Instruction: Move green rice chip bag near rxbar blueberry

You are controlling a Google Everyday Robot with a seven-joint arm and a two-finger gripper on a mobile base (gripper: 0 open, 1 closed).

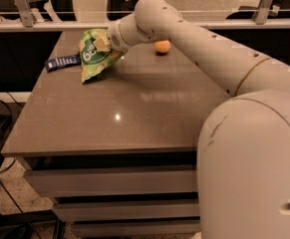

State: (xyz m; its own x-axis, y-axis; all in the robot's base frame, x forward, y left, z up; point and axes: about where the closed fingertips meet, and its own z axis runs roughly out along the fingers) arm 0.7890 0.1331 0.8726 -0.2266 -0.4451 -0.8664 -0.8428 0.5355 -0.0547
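Note:
The green rice chip bag is a crinkly light-green pouch at the back left of the table. It is tilted, with its lower corner touching the tabletop. My gripper is at the bag's upper right and opening to release it, with one pale finger lying across its front. The rxbar blueberry is a small dark-blue bar lying flat just left of the bag, near the table's left edge, its right end meeting the bag.
A small orange ball sits at the back of the brown table, just below my arm in the picture. A railing runs behind the table. Cables hang at the lower left beside the table's drawers.

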